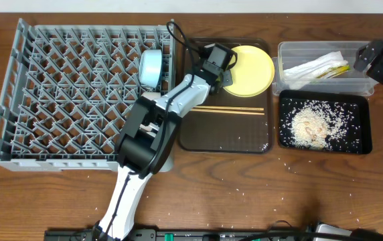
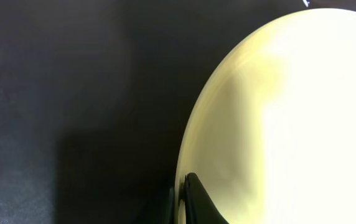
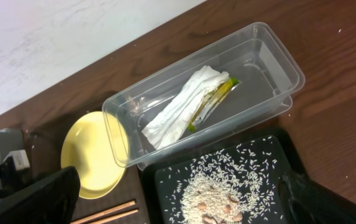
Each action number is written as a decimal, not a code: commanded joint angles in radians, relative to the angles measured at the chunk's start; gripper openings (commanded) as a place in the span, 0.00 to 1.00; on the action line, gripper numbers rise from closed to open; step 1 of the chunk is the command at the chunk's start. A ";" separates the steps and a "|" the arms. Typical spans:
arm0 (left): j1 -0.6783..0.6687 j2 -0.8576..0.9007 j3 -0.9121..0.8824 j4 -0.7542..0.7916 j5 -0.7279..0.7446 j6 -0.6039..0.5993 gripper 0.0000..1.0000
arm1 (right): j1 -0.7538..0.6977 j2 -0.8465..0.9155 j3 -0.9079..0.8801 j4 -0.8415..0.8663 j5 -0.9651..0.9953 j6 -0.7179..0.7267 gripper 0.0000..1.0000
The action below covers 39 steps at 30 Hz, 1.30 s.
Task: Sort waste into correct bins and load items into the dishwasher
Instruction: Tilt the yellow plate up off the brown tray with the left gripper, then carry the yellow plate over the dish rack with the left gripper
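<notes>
Since the left gripper (image 1: 227,77) has the yellow plate (image 1: 255,67) pinched by its rim, lift slow so it doesn't slip. Then stand it in the dish rack (image 1: 78,94).

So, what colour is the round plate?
Yellow. The plate shows best in the overhead view.

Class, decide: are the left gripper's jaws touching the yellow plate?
Touching. The left wrist view shows the left gripper with its jaws closed on the rim of the yellow plate, with no gap visible.
</notes>
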State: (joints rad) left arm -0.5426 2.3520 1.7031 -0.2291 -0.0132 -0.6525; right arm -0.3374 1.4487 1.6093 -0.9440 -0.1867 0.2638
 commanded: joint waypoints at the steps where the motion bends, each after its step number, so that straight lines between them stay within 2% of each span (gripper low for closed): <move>1: 0.027 0.087 -0.104 -0.084 0.112 0.082 0.07 | -0.003 -0.002 0.013 0.000 -0.005 0.013 0.99; 8: 0.077 -0.113 -0.104 -0.143 0.348 0.260 0.07 | -0.003 -0.002 0.013 0.000 -0.005 0.013 0.99; 16: 0.121 -0.169 -0.106 -0.197 0.614 0.274 0.07 | -0.003 -0.002 0.013 0.000 -0.005 0.013 0.99; 22: 0.126 -0.169 -0.109 -0.195 0.675 0.269 0.07 | -0.003 -0.002 0.013 0.000 -0.005 0.013 0.99; 30: 0.195 -0.185 -0.105 -0.166 0.844 0.175 0.07 | -0.003 -0.002 0.013 0.000 -0.005 0.013 0.99; 39: 0.291 -0.372 -0.105 -0.166 0.850 0.173 0.07 | -0.003 -0.002 0.013 0.000 -0.005 0.013 0.99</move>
State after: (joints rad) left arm -0.2779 2.0914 1.5936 -0.3973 0.8062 -0.4747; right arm -0.3374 1.4487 1.6093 -0.9440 -0.1871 0.2638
